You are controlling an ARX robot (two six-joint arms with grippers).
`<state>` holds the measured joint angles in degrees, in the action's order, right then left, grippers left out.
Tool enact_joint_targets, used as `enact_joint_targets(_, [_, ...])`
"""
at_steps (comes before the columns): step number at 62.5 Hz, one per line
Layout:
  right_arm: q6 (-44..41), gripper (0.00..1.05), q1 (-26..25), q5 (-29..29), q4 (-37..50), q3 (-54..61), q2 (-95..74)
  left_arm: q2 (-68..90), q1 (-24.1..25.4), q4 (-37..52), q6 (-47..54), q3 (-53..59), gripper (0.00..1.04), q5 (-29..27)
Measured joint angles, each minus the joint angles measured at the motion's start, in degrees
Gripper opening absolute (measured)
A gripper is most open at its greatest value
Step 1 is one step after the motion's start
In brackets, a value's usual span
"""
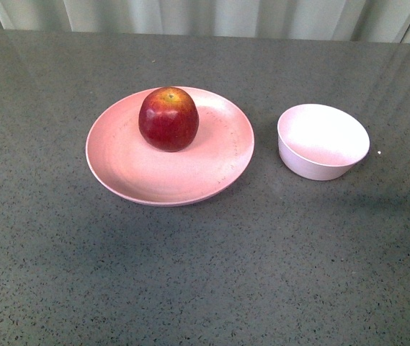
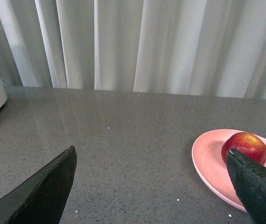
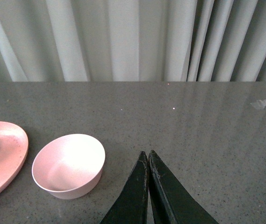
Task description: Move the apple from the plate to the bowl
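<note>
Sitting on the plate (image 2: 207,163), the apple (image 2: 245,143) lies ahead of our wide-open left claw (image 2: 150,150), toward the bowl (image 3: 76,188) side. Our right claw (image 3: 147,155), pinched closed, is nearer the bowl.

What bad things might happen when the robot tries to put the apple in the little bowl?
The apple is round and glossy, so it may slip from a claw or roll on the plate. The bowl is only somewhat wider than the apple, so an off-centre drop might hit its rim and bounce out. The right claw is shut and would just push the apple unless it opens first.
</note>
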<state>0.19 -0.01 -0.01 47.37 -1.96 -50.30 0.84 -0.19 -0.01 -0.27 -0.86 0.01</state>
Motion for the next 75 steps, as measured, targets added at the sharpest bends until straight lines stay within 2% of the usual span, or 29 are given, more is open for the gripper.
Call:
enact_joint_targets(43, [0.00, 0.02, 0.00, 0.00, -27.30, 0.66, 30.23, 0.00, 0.00, 0.00, 0.00, 0.00, 0.96, 0.00])
enact_joint_targets(75, [0.00, 0.02, 0.00, 0.00, -37.16, 0.66, 40.09, 0.00, 0.00, 0.00, 0.00, 0.00, 0.96, -0.02])
